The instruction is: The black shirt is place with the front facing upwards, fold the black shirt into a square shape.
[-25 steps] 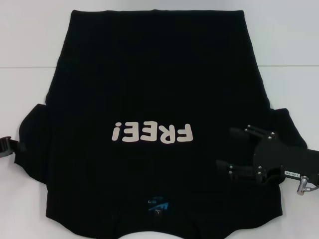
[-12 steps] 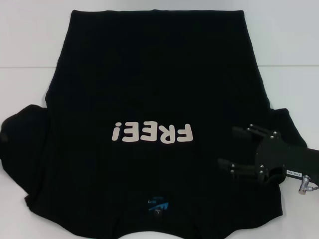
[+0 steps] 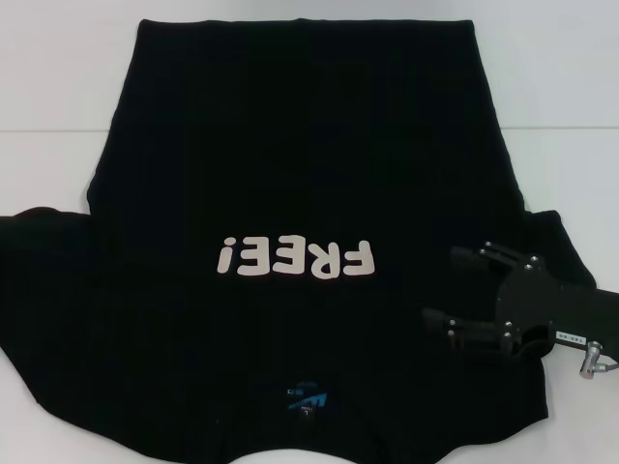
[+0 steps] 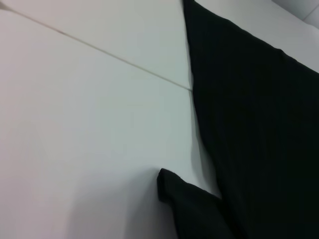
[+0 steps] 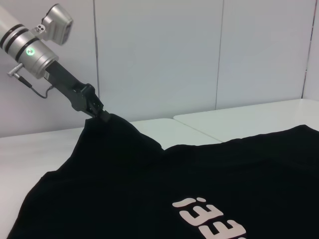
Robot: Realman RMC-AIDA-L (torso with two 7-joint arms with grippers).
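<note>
White table (image 3: 58, 77), seamed, bearing all below; large plain black cloth short-sleeved shirt (image 3: 300, 174) with pale "FREE!" lettering (image 3: 295, 259), spread front up, blue neck label (image 3: 305, 396) nearest the robot; left gripper (image 5: 97, 112) pinched shut on the shirt's left sleeve, lifting it off the table; right gripper (image 3: 450, 285) over the shirt's right shoulder, fingers spread apart, holding nothing.

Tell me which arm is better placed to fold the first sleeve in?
Left. Its gripper is pinching the shirt's left sleeve, lifted off the table. The right gripper hovers open over its side.
</note>
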